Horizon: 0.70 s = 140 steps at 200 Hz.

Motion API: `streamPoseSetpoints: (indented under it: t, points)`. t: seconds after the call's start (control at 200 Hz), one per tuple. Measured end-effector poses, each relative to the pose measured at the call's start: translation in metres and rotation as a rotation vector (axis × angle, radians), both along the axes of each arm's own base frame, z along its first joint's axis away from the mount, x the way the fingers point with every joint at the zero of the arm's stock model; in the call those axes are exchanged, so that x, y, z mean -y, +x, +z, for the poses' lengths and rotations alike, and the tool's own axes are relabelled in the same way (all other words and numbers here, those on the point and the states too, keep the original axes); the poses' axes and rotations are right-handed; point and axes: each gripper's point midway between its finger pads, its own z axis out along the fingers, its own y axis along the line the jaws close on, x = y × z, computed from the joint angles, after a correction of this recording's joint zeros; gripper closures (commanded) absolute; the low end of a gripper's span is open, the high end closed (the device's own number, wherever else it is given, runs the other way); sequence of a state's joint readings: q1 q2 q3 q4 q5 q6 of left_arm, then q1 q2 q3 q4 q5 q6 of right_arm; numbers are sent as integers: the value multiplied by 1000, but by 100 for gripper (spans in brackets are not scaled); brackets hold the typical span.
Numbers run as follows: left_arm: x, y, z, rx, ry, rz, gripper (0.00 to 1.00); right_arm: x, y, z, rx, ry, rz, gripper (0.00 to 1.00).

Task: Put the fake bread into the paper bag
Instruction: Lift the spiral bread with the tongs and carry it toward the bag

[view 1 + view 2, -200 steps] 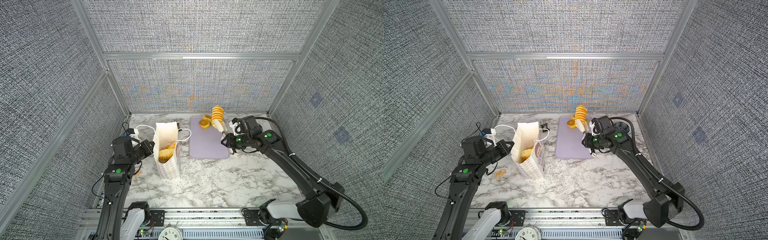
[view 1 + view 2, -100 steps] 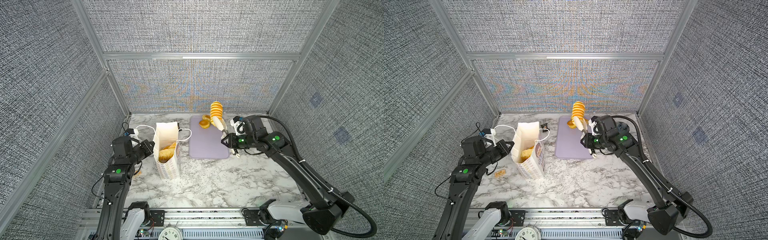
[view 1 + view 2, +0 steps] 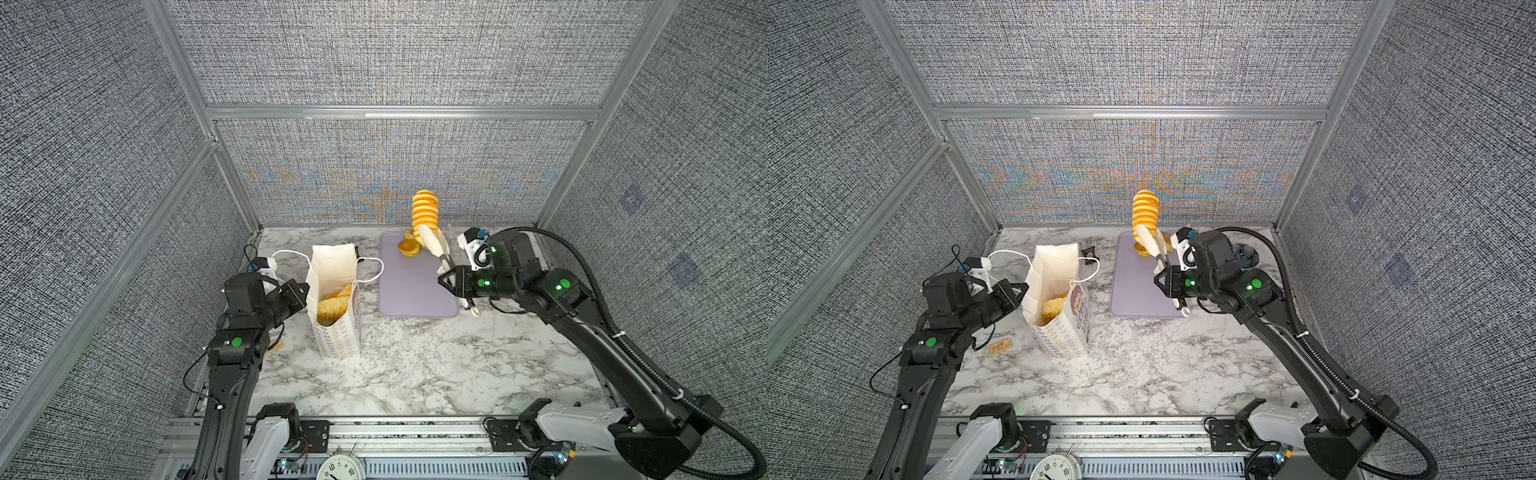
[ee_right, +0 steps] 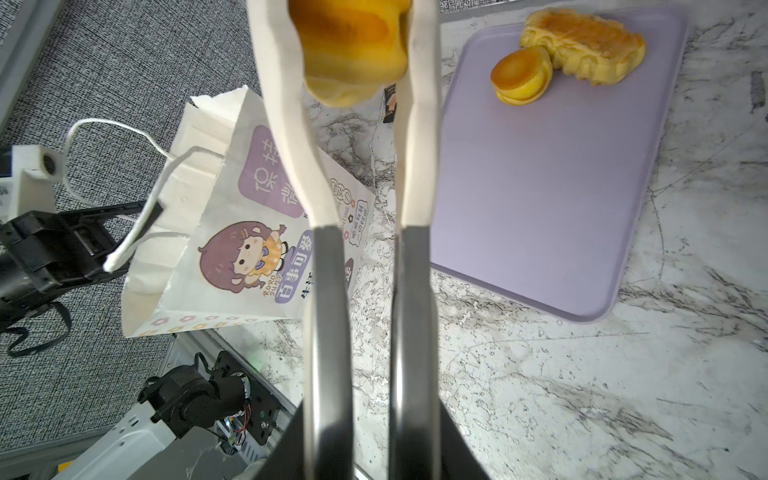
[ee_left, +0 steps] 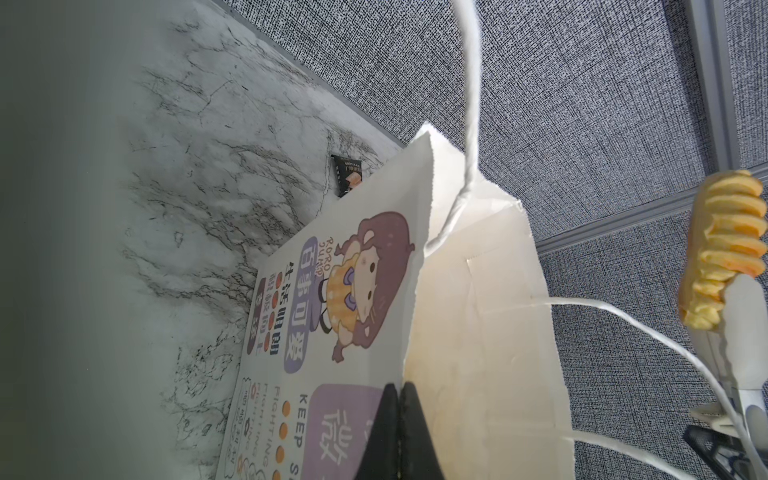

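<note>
The white paper bag (image 3: pixel 334 266) (image 3: pixel 1054 266) stands open on the left of the marble top, with golden fake bread (image 3: pixel 332 305) (image 3: pixel 1054 306) inside. My left gripper (image 3: pixel 301 291) (image 5: pixel 399 415) is shut on the bag's rim. My right gripper (image 3: pixel 449 286) (image 4: pixel 370 449) is shut on a pair of white-tipped tongs (image 3: pixel 436 249) (image 4: pixel 324 291). The tongs pinch a ridged yellow pastry (image 3: pixel 424 208) (image 3: pixel 1145 210) (image 4: pixel 349 45), held upright above the far end of the lavender tray (image 3: pixel 411 286) (image 4: pixel 540 187). A round bun (image 3: pixel 409 248) (image 4: pixel 521 75) and a flat pastry (image 4: pixel 582 45) lie on the tray.
A small dark packet (image 3: pixel 1088 251) (image 5: pixel 347 174) lies behind the bag. A small orange packet (image 3: pixel 1000 347) lies by the left arm. A dark blue object (image 3: pixel 1246 253) sits at the back right. Grey walls close in three sides, and a rail with a clock (image 3: pixel 338 467) runs along the front.
The right arm has lifted the tongs and the ridged pastry a little higher and slightly to the left. The left gripper and the bag have not moved.
</note>
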State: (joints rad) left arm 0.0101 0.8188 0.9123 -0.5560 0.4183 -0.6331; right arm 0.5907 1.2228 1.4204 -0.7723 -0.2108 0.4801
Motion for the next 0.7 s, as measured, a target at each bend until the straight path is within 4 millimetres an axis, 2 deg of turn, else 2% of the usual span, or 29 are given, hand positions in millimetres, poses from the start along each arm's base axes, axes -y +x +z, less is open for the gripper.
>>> streamPoseSetpoints:
  t: [0.7]
  points:
    - [0, 1, -1, -4, 0, -1, 100, -49, -29, 30, 65, 25, 152, 68]
